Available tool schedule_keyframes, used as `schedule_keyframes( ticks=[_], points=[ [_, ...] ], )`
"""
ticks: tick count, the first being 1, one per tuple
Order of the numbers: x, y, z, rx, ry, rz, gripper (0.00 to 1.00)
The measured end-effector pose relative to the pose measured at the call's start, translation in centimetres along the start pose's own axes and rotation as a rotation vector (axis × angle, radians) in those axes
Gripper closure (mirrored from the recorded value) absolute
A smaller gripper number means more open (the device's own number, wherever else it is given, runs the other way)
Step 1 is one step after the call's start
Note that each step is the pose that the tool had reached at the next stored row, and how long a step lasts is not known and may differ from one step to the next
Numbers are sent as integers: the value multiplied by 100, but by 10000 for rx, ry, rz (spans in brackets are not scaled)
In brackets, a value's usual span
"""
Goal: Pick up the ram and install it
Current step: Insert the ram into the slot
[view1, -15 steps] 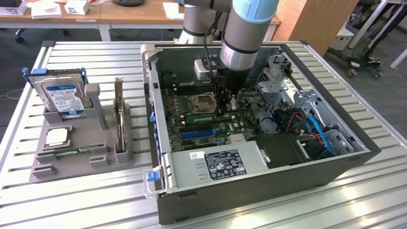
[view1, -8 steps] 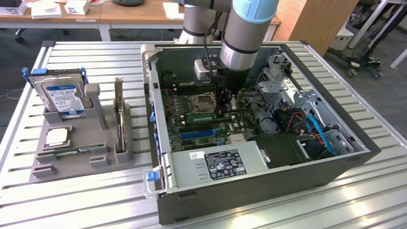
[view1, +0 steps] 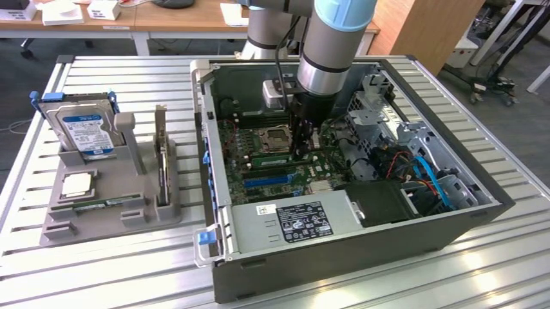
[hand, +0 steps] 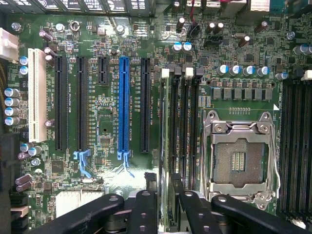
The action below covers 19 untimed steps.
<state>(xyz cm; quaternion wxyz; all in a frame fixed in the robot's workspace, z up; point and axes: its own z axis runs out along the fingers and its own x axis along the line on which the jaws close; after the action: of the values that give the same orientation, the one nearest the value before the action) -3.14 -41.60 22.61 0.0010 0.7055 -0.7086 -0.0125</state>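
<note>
Item: tool (hand: pixel 166 187), one, lowered inside the open computer case (view1: pixel 225 257), fingers (hand: pixel 141 207) part-way open and standing either side of the ram (hand: pixel 167 131) with no firm hold evident. The ram, one, stood on edge in the memory slot farthest from the CPU socket (hand: pixel 239 161), which was empty, one. Handling judged: light, stiff, thin and fragile at chips and contacts; best taken by the long top edge or flat faces, pressed straight down. Expansion slots: one white (hand: pixel 34 92), one blue (hand: pixel 124 105), three long black, one short black. On the slatted surface (view1: pixel 129 77) beside the case: one grey holder (view1: pixel 112 219) carrying one hard drive (view1: pixel 86 132) and one upright expansion card (view1: pixel 161 154).
</note>
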Motion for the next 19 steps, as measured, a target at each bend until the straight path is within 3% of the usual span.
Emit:
schedule_keyframes(
  ticks=[4, 19],
  points=[
    [-1, 1, -31, 0, 0, 0, 75],
    [-5, 6, -301, 0, 0, 0, 75]
  ],
)
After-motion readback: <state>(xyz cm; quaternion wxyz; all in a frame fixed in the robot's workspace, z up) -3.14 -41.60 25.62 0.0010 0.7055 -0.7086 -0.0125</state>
